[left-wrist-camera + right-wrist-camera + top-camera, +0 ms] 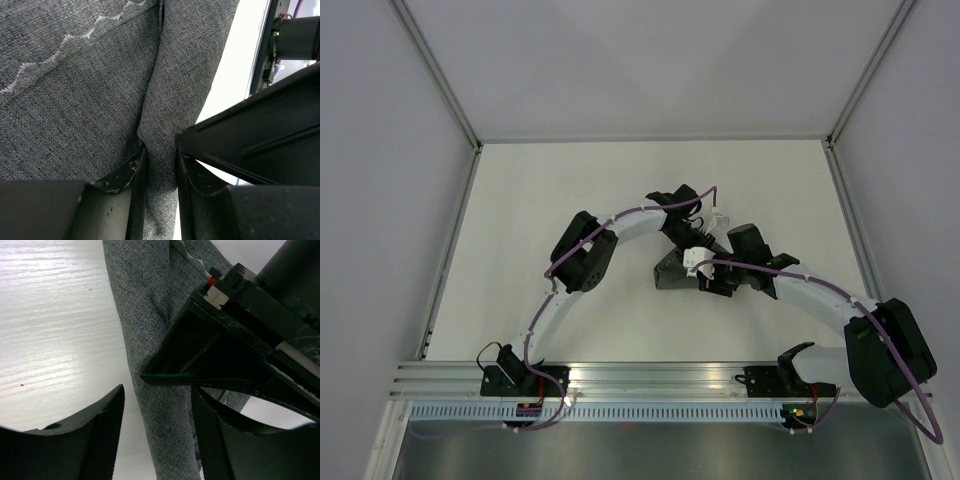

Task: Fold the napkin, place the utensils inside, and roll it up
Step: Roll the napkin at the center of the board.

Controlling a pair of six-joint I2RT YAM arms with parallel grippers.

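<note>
Your left gripper [159,172] pinches a raised fold of the napkin [75,110] (its ridge runs straight out from the fingers). Just right of the left gripper, your right gripper [157,430] straddles the hanging cloth lengthwise, fingers spread, not clamping.

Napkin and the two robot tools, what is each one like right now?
left tool: shut, pinching a fold of the napkin.
right tool: open, with a strip of the napkin between its fingers, not squeezed.
napkin: bunched up in folds, not flat.
</note>
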